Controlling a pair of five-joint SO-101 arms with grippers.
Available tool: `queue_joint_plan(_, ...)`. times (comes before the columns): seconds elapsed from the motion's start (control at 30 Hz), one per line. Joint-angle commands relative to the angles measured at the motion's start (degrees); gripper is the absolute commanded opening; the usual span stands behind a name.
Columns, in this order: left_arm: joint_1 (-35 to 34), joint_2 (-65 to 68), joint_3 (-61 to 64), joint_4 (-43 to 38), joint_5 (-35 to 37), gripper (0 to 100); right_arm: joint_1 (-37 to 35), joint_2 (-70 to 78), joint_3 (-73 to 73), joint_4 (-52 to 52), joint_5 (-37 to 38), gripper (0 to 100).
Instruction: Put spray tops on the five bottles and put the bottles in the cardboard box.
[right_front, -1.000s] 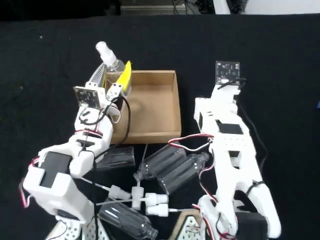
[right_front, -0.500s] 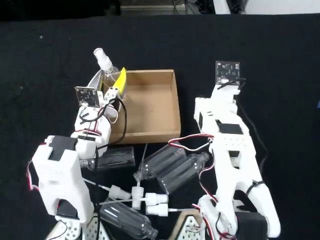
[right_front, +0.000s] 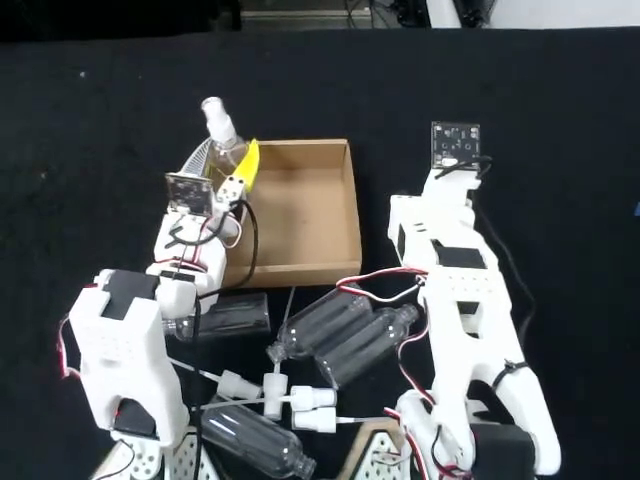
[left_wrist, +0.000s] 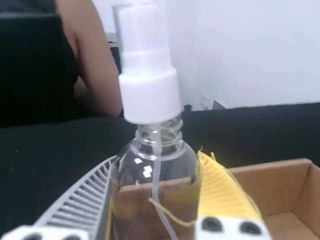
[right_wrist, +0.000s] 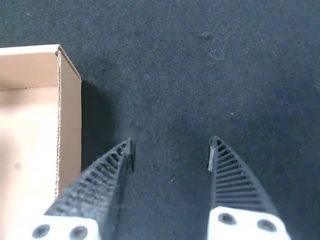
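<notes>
— What lies nearest?

— A capless bottle (right_front: 250, 438) on its side at the near edge of the table (right_front: 560, 90). Just beyond it are a few loose spray tops (right_front: 290, 392) with their tubes.

— And behind those?

— Two bottles (right_front: 350, 335) lie side by side, touching, just short of the near wall of the cardboard box (right_front: 305, 215). To their left a fourth bottle (right_front: 228, 315) lies partly under the left arm.

— What about the grippers?

— The left gripper (right_front: 232, 143) pinches a capped bottle (left_wrist: 152, 165) by its body at the box's far left corner, its white spray top (left_wrist: 148, 75) tilted away. I cannot tell whether the bottle touches the box.

— And the right?

— The right gripper (right_wrist: 170, 150) hangs over bare black cloth just right of the box, with its fingers spread and nothing between them.
</notes>
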Motion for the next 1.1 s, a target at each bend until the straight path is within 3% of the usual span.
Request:
queue_joint_plan(0.0, 1.0, -0.7, -1.5, -1.3, -2.6, 4, 0.7, -3.0, -0.3, -1.1, -0.3, 21.9)
queue_joint_plan(0.17, 0.7, -0.7, -1.4, -1.5, -2.5, 4, -0.2, -3.1, -0.5, 0.0, -0.3, 21.9)
queue_joint_plan(0.37, 0.8, -1.4, -1.4, -2.4, 0.1, 4, -4.1, -5.3, -6.4, 12.0, -0.4, 21.9)
queue_joint_plan(0.6, 2.1, -4.7, 7.6, -19.6, -3.4, 4, -11.8, -5.9, -7.2, 15.8, -0.2, 22.2)
queue_joint_plan(0.87, -1.8, -10.5, 10.2, -14.9, -2.9, 4, -14.9, 0.6, -6.7, 11.3, -0.3, 22.2)
queue_joint_plan(1.07, -0.8, -15.2, 12.1, -11.6, -2.9, 4, -15.8, 6.8, -7.3, 6.8, 0.1, 21.9)
